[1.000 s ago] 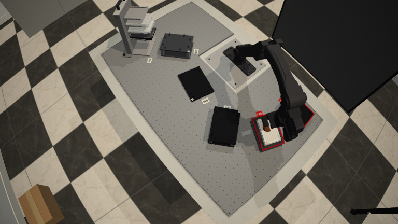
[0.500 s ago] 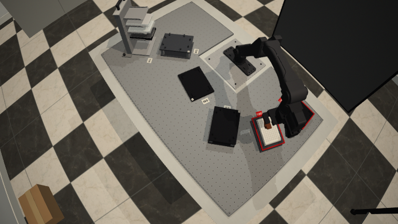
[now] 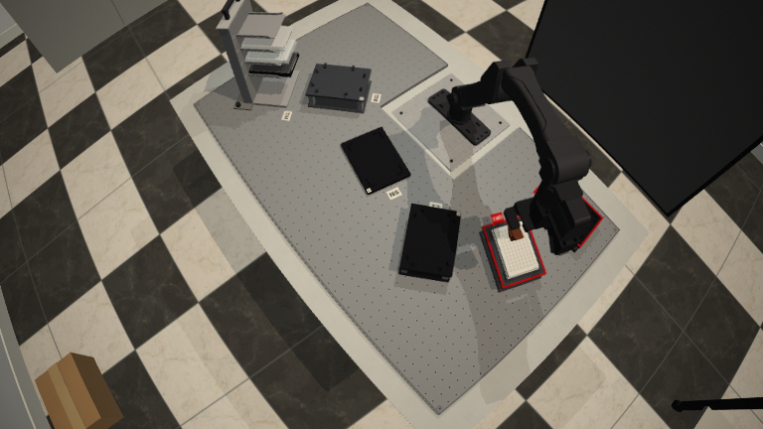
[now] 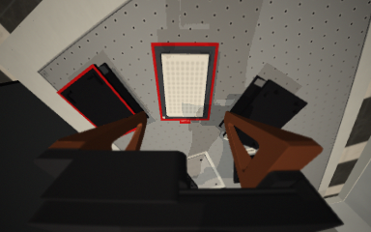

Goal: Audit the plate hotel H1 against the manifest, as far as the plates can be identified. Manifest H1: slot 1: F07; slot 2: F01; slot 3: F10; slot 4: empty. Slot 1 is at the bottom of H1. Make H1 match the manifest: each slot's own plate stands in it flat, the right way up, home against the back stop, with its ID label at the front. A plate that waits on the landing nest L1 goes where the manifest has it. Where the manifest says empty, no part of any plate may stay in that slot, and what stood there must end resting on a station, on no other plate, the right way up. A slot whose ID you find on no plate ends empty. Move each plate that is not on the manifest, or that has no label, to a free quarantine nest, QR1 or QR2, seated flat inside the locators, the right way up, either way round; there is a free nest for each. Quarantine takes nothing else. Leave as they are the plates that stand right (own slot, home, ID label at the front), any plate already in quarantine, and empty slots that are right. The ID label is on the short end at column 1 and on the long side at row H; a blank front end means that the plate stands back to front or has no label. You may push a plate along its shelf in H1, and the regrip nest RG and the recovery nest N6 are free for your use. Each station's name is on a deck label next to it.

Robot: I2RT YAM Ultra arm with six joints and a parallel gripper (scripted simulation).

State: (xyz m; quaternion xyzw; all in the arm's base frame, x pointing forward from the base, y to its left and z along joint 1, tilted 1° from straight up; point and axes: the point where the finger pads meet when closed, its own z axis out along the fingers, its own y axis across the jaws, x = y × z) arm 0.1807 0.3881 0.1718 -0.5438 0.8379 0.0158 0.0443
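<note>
Gripper (image 4: 184, 128): fingers spread to full width, nothing between them; the two brown fingers frame the view from the wrist camera, apart from everything below.

Directly beneath and beyond them, a white well plate (image 4: 185, 79) lies flat inside a red-bordered quarantine nest (image 4: 156, 82), apparently square to the locators. A second red-bordered nest (image 4: 77, 84) lies beside it, dark and without a plate as far as can be seen.

Handling judgement: the plate looks like rigid moulded plastic, light, with smooth and probably slippery walls; it should be taken across its long sides near mid-length, held level.

Arm (image 3: 553, 160): it reaches from its base plate (image 3: 488, 133) out over the nests, elbow high, wrist folded downward, gripper hanging above the plate's near end.

Further off, the dark nests (image 3: 430, 241) carry no plate. Farthest, the plate hotel H1 (image 3: 235, 59) holds stacked plates (image 3: 269, 56); their labels are too small to read.
</note>
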